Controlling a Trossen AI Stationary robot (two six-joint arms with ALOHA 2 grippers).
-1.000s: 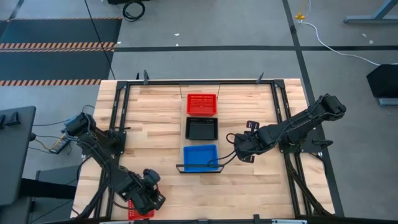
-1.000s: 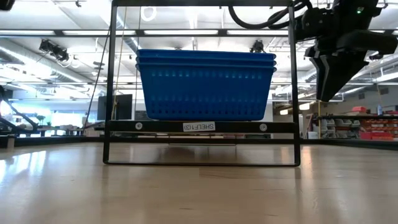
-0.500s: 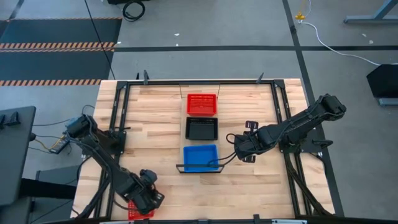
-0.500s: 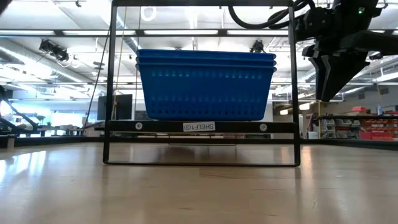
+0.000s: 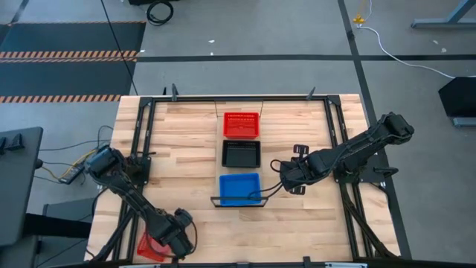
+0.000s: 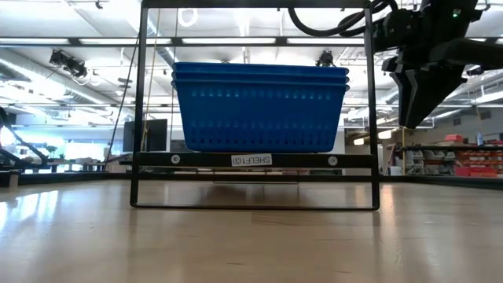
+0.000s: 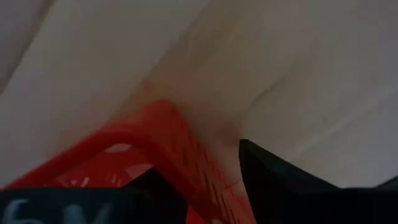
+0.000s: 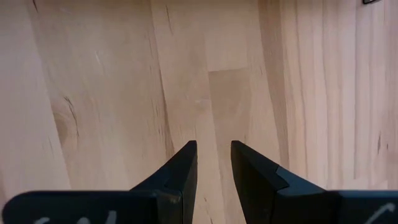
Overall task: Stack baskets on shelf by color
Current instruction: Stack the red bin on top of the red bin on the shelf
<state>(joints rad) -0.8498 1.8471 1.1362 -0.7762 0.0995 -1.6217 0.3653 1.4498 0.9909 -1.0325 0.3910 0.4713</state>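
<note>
Left hand (image 7: 208, 186) fingers (image 7: 273, 171) straddle rim of red basket (image 7: 155, 143); pale wood table (image 7: 280, 56) behind.

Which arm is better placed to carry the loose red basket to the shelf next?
Left. Its tool is at the red basket by the table's near-left edge, a finger either side of its wall. The right tool hangs empty beside the blue stack.

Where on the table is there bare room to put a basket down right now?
Bare planks lie on the table between its left frame and the shelf. The near edge in front of the blue baskets is free too. It is crowded right of the shelf, where the right gripper hovers, and at the near-left corner, where the left gripper straddles a red basket's wall.
</note>
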